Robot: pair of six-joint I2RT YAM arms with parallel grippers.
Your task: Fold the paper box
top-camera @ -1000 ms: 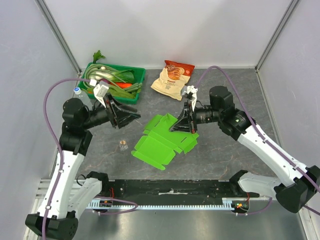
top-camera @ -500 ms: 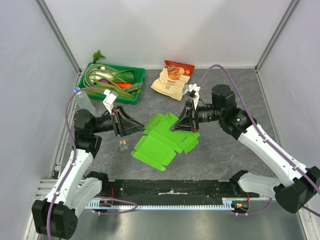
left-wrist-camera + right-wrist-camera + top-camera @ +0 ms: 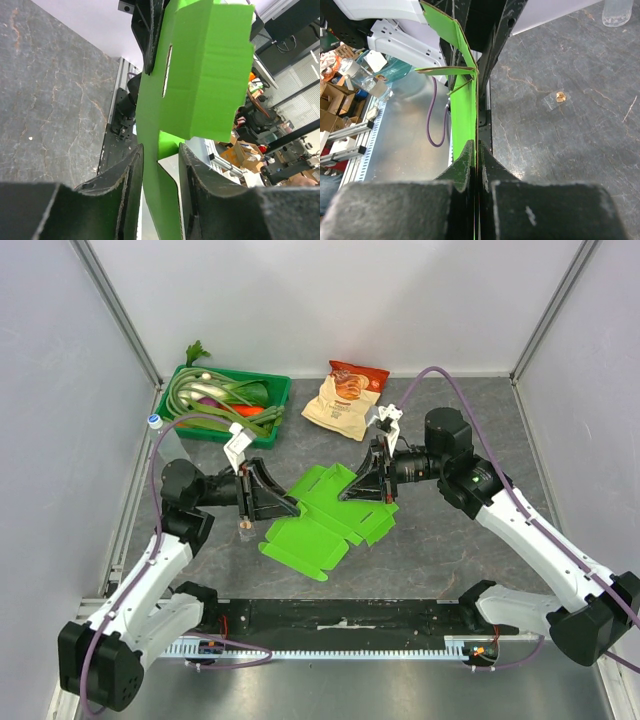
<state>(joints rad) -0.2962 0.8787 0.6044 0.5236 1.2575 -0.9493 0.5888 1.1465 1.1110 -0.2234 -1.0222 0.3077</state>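
Note:
The paper box [image 3: 318, 520] is a bright lime-green cardboard sheet with creased flaps, held up in the air above the table's middle. My right gripper [image 3: 352, 494] is shut on the box's far right flap and holds the box well clear of the table. In the right wrist view the jaws [image 3: 476, 149] pinch the thin green card [image 3: 464, 102] edge-on. My left gripper [image 3: 292, 506] is at the box's left edge. In the left wrist view its jaws [image 3: 160, 155] stand open, with a green flap [image 3: 200, 75] passing between them and a gap to the right finger [image 3: 200, 190].
A dark green tray [image 3: 283, 390] of vegetables stands at the back left, and a beige-and-red snack bag [image 3: 345, 395] at the back middle. A clear bottle [image 3: 156, 426] stands by the left wall. A small brown scrap [image 3: 244, 528] lies left of the box.
My left arm has swung right and down to the box, and its open jaws now straddle the left flap. My right gripper has kept its hold and barely moved.

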